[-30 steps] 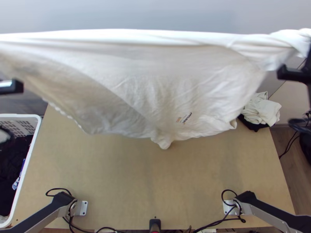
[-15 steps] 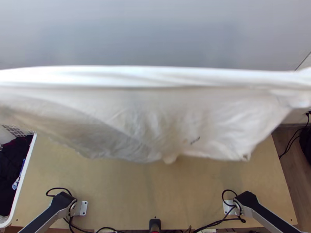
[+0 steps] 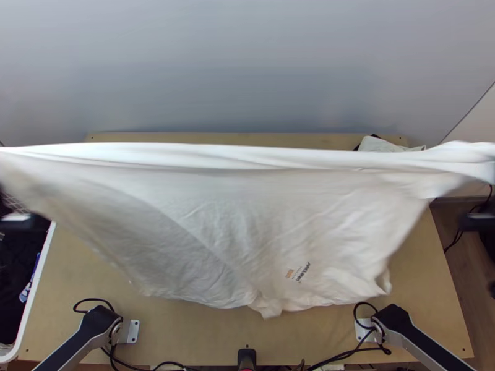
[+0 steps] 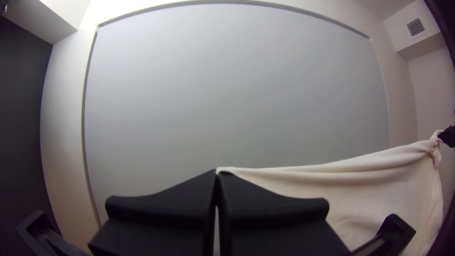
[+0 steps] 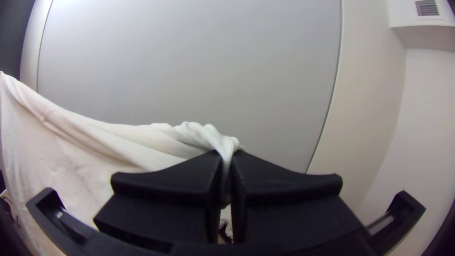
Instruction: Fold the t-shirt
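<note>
The white t-shirt [image 3: 247,229] hangs stretched between the two grippers, its upper edge taut and its lower part draped toward the arms' bases, with a small print near the bottom. Blurred dark parts of my left gripper [image 3: 25,221] and right gripper [image 3: 479,221] show at the sides of the top view. In the left wrist view, my left gripper [image 4: 218,174] is shut on a corner of the t-shirt [image 4: 303,178]. My right gripper [image 5: 228,156] pinches a bunched part of the t-shirt [image 5: 113,140] in the right wrist view.
The light wooden table [image 3: 80,266] lies under the shirt. A white basket [image 3: 38,278] with dark clothes stands at its left. Another pale cloth [image 3: 378,144] lies on something dark at the back right. A grey wall panel [image 3: 247,74] rises behind.
The held t-shirt has moved down the picture toward the arms' bases, its upper edge staying stretched. The table's far edge and the pale cloth at the back right have come into view above it.
</note>
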Available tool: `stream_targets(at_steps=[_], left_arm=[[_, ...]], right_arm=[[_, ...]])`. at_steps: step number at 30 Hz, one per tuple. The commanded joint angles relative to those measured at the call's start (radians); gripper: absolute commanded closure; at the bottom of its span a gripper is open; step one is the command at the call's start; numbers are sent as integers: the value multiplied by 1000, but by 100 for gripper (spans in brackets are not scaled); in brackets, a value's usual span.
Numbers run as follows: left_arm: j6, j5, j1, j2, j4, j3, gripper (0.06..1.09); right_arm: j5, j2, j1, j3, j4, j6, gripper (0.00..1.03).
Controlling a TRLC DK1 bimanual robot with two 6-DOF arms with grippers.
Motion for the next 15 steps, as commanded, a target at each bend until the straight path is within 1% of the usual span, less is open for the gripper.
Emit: stream_targets(at_steps=[1, 2, 4, 7, 8, 10, 13, 15], left_arm=[[-147, 62, -67, 43, -28, -239, 105], [-166, 62, -85, 54, -21, -275, 105], [-175, 62, -99, 73, 57, -361, 105], [-175, 65, -81, 126, 204, -478, 105], [-178, 74, -58, 155, 247, -506, 105], [-227, 109, 7, 227, 298, -539, 105], [-308, 169, 112, 350, 348, -556, 105], [-330, 186, 157, 431, 399, -559, 105]], right_arm=[[-62, 20, 104, -295, 72, 111, 100], [-65, 32, 107, -341, 107, 120, 100], [-115, 72, 79, -428, 187, 129, 100], [-275, 164, -59, -517, 319, 163, 100], [-295, 204, -81, -529, 351, 178, 100], [-301, 289, -96, -543, 431, 192, 100], [-352, 416, -157, -540, 526, 211, 100], [-353, 506, -168, -525, 584, 227, 100]])
